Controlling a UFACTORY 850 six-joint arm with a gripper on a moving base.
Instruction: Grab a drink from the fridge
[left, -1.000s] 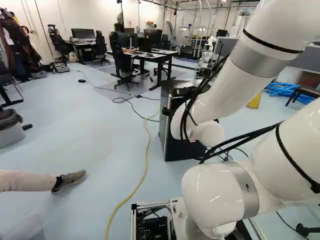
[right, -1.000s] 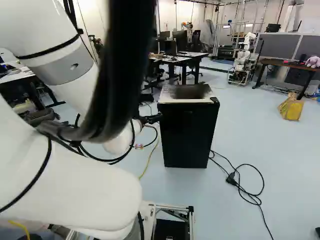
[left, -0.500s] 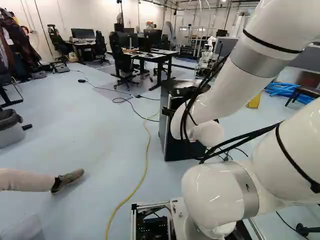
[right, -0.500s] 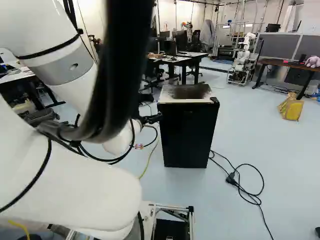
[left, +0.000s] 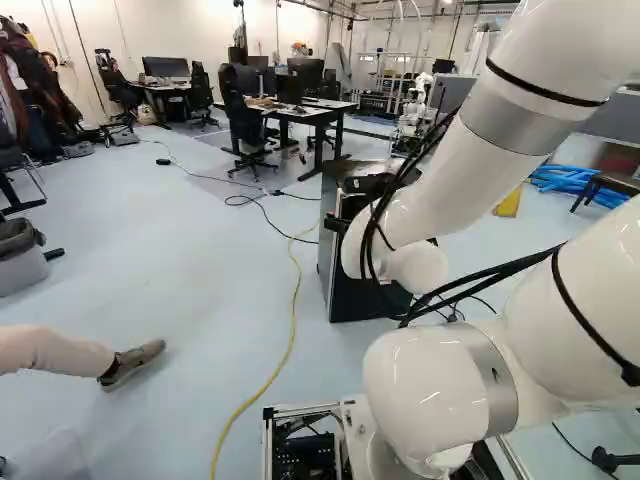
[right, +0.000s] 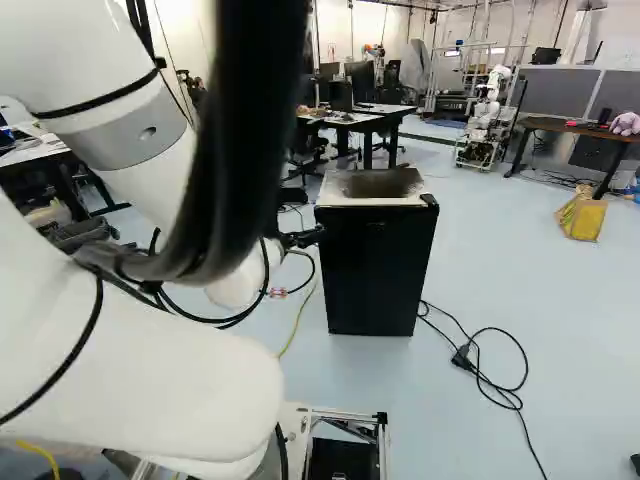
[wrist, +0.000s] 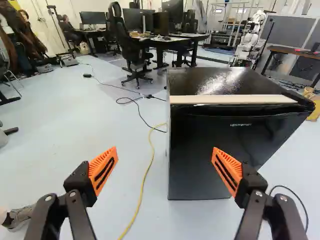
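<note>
Beside the fridge, the gripper (right: 305, 238) shows small and dark in the right base view. In the wrist view the gripper (wrist: 164, 154) stands wide open, its orange pads apart with nothing gripped. The small black fridge (wrist: 220, 150) is ahead of it, door closed, with a pale strip along the top front edge. One finger is in front of the fridge door, the other over the floor beside the fridge. The fridge (right: 375, 270) stands upright on the floor in the right base view. No drink is visible.
A yellow cable (left: 290, 345) runs along the floor beside the fridge. A black cable (right: 500, 385) lies looped on its other side. Behind stand desks (wrist: 175, 41) and an office chair (wrist: 131, 50). Another robot (right: 488, 115) is at the back, near a yellow bag (right: 582, 215).
</note>
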